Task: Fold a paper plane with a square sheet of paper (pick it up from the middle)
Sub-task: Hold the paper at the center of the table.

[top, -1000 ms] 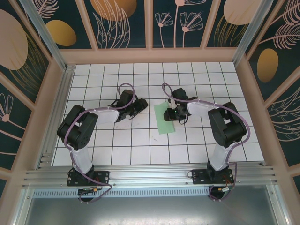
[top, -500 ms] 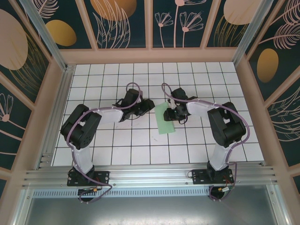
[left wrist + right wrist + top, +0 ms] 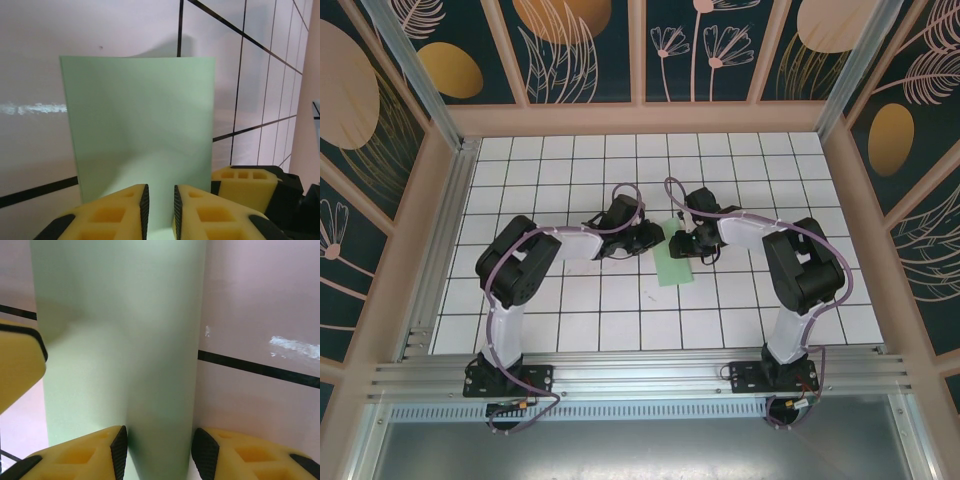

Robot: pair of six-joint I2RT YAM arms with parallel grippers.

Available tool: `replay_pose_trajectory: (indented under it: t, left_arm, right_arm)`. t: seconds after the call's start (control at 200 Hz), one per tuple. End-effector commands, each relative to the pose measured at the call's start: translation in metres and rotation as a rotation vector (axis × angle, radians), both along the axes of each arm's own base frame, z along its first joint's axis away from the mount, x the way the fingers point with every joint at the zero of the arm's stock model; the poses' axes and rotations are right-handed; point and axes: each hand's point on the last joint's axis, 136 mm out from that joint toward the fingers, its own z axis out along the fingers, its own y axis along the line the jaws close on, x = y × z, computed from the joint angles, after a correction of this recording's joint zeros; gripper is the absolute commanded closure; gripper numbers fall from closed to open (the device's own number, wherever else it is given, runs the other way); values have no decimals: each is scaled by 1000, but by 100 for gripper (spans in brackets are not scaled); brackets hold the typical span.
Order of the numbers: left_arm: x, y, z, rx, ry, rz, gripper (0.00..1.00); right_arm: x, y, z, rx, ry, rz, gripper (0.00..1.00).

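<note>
The square sheet of paper (image 3: 672,266) lies mid-table as a pale mint-green strip, about one tile wide and two long. It also shows in the left wrist view (image 3: 140,125) and the right wrist view (image 3: 120,340). My left gripper (image 3: 657,240) is low at its far left edge. Its jaws (image 3: 160,210) stand a narrow gap apart, open, with paper showing in the gap. My right gripper (image 3: 678,243) sits at the far end. Its pads (image 3: 159,452) press both sides of a raised, rounded fold along the strip's edge.
White grid tiles (image 3: 570,300) cover the floor, walled by a wooden frame (image 3: 640,120) on three sides. The two grippers are close together over the paper's far end. A yellow finger (image 3: 245,182) of the right gripper shows beside the left jaws.
My left arm has swung right from a spot about a tile and a half away to the paper's edge, and its jaws have narrowed. The right arm and paper have stayed put.
</note>
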Motion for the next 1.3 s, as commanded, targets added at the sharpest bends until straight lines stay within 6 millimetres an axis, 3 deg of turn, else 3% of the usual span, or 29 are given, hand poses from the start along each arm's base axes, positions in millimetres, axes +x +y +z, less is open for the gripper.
replay_pose_trajectory:
  t: [0.0, 0.42, 0.515, 0.651, 0.701, 0.771, 0.871, 0.926, 1.021, 1.121, 1.296]
  left_arm:
    - [1, 1, -12, 56, 17, -4, 79]
    - [-5, 21, -45, 222, 91, 16, 86]
    - [-5, 30, -52, 282, 97, 20, 87]
    - [-7, 38, -59, 346, 102, 15, 90]
    - [-7, 40, -61, 361, 103, 12, 91]
    - [-6, 41, -64, 376, 104, 11, 91]
    - [-6, 43, -66, 394, 104, 9, 92]
    - [-5, 42, -67, 400, 105, 5, 92]
    - [-5, 42, -68, 404, 109, 3, 92]
    - [-6, 41, -71, 405, 114, -2, 92]
    - [-8, 40, -74, 397, 121, -9, 92]
  right_arm:
    - [-21, -14, -48, -104, 94, -1, 53]
    - [-17, -6, -37, -67, 79, -9, 53]
    - [-1, 0, -11, -16, 28, -54, 51]
    - [26, -1, 49, 122, -86, -155, 46]
    - [29, -1, 68, 166, -129, -154, 45]
    - [25, 5, 81, 208, -145, -114, 46]
    - [14, 21, 80, 286, -82, -44, 56]
    - [10, 28, 73, 311, -45, -28, 67]
    - [9, 35, 62, 337, 3, -15, 77]
    - [9, 35, 47, 323, 43, -19, 82]
    - [9, 24, 28, 278, 74, -44, 83]
